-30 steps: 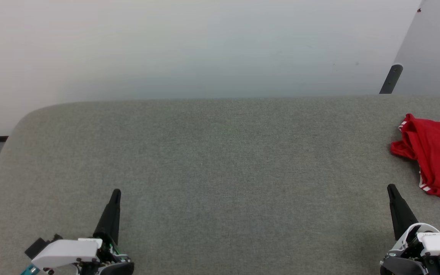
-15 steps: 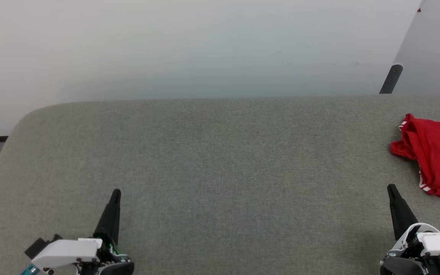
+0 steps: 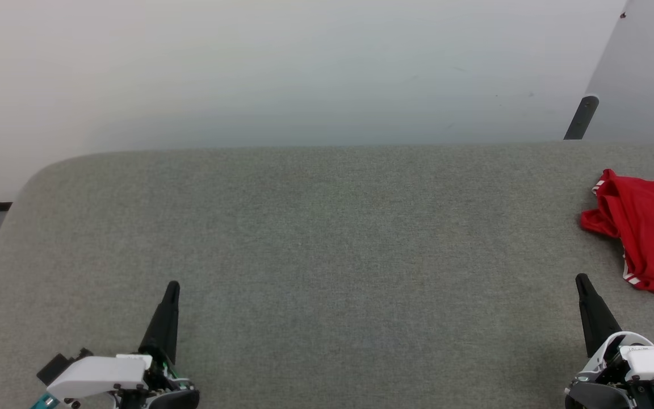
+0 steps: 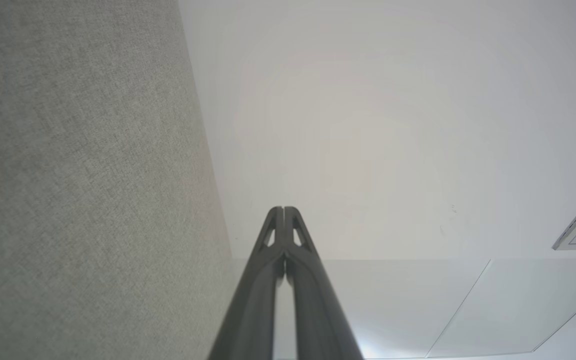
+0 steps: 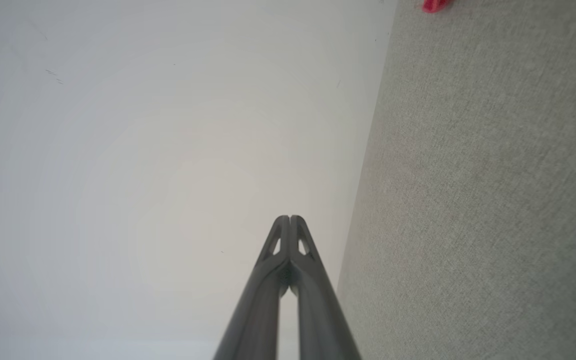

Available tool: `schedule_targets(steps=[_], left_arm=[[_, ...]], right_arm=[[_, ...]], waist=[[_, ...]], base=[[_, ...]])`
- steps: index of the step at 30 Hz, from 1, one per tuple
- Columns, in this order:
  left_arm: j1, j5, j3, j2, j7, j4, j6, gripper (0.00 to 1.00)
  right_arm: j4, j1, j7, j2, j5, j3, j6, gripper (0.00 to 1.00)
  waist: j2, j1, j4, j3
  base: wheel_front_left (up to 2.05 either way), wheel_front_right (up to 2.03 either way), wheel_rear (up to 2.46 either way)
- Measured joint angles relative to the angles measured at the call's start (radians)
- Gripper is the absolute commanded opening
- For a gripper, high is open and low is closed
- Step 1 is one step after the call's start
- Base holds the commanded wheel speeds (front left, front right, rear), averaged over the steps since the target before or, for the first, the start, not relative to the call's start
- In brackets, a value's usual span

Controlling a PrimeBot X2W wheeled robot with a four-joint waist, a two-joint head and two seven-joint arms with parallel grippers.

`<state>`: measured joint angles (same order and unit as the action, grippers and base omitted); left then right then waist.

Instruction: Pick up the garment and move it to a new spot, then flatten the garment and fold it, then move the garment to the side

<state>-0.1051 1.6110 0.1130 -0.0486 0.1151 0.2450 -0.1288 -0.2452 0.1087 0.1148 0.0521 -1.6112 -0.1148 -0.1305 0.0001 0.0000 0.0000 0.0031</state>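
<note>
1. The garment [image 3: 648,233] lies at the right end of the surface [image 3: 327,238], and the head view's right edge cuts part of it off. It rests as a loose red bundle with soft folds. Striped red-and-white trim shows at its far left corner and along the edge nearest the robot.

2. Whether the bundle is a tidy fold cannot be told, because much of it is out of view. The scene fits two stages. It could be a heap at the end of the surface waiting to be carried elsewhere, or a folded shirt already put to the side of the surface.

3. The step in hand is therefore not settled. In either case, good work here seems to mean keeping both tools off the cloth. Soft fabric like this would likely drag and lose its shape if a finger brushed it. Any contact should be deliberate and made on a thick edge, not on a single loose layer.

4. The left tool [image 3: 171,287] sits over the near left part of the surface. Its two dark fingers are pressed together into one point, and its wrist view shows the tips meeting. It holds nothing and no contact with the surface can be seen.

5. The right tool [image 3: 581,279] sits over the near right part of the surface. Its fingers are also together and it holds nothing. Its tip is near the garment's near edge but apart from it.
</note>
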Motion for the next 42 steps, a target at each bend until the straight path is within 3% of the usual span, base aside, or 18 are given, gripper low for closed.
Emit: schedule_targets(steps=[42], left_arm=[[0.0, 0.0, 0.0, 0.0, 0.0, 0.0, 0.0, 0.0]], right_arm=[[0.0, 0.0, 0.0, 0.0, 0.0, 0.0, 0.0, 0.0]], waist=[[0.0, 0.0, 0.0, 0.0]], base=[[0.0, 0.0, 0.0]])
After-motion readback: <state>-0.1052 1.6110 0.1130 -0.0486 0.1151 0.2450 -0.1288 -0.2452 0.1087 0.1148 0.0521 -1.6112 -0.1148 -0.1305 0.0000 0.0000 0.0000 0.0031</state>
